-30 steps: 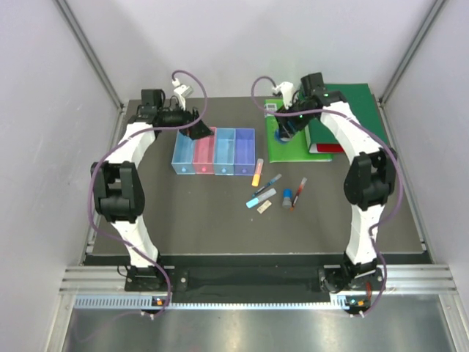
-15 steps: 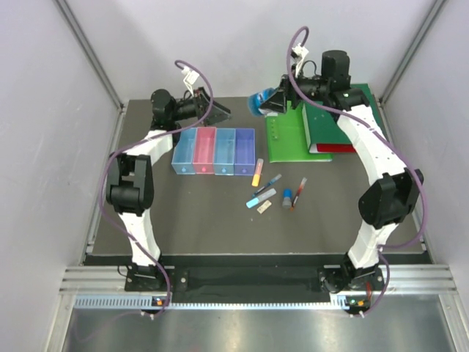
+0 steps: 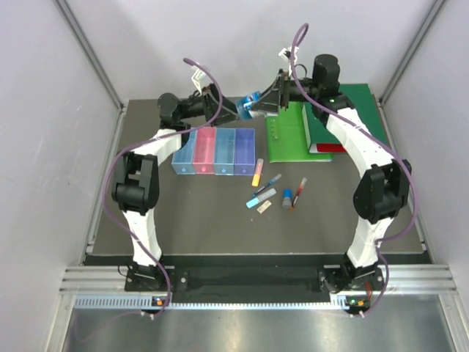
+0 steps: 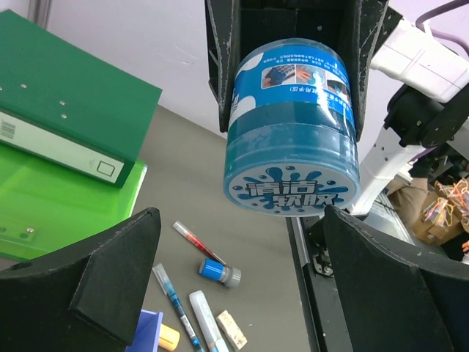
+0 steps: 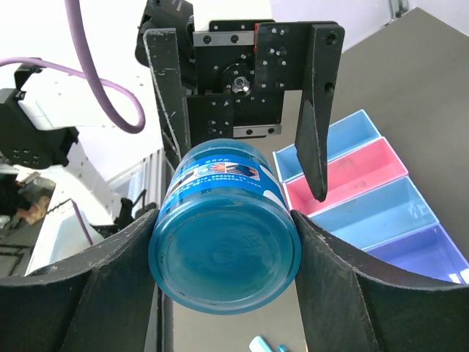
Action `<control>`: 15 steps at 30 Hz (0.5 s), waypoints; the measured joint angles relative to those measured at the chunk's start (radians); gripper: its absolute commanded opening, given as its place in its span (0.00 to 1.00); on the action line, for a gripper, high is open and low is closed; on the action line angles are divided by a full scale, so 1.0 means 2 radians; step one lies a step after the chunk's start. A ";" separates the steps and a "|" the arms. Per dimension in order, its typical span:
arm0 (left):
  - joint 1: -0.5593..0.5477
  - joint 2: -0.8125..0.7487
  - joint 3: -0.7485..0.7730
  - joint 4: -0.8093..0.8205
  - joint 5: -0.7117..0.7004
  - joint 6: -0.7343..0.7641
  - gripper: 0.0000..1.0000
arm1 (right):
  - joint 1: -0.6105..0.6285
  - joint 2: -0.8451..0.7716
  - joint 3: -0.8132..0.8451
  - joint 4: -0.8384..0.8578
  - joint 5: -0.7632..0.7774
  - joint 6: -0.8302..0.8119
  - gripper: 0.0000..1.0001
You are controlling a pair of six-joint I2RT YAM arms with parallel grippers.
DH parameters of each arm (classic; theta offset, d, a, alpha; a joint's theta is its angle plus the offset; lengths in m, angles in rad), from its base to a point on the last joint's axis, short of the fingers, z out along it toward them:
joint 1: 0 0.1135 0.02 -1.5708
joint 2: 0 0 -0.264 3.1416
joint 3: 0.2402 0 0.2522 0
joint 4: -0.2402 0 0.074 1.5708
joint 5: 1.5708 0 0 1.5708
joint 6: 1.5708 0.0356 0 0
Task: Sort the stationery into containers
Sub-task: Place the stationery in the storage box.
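Hanging in the air at the back of the table, the blue jar (image 3: 251, 103) lies on its side, clamped around its body by the right gripper (image 3: 265, 99), whose two fingers press on opposite sides. The left gripper (image 3: 229, 110) faces it head-on with its fingers spread wider than the jar, gripping nothing; the jar's printed end points at it, and whether that end sits between the fingertips is hard to tell. Seen from above, the jar shows just beyond the far ends of the four bins (image 3: 214, 152), which stand in a row touching one another. Loose on the table near the purple bin (image 3: 244, 151) lie a yellow highlighter (image 3: 257, 172), a dark pen (image 3: 269, 182), a light-blue marker (image 3: 261, 198), a tan eraser (image 3: 264, 207), a small blue cylinder (image 3: 286, 198) and a red pen (image 3: 299, 189). A green board (image 3: 293, 139) and green binders (image 3: 344, 110) lie under the right arm.
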 measured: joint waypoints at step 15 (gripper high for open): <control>0.005 0.003 0.018 0.000 0.015 -0.003 0.96 | 0.000 0.027 0.020 0.023 -0.022 0.017 0.00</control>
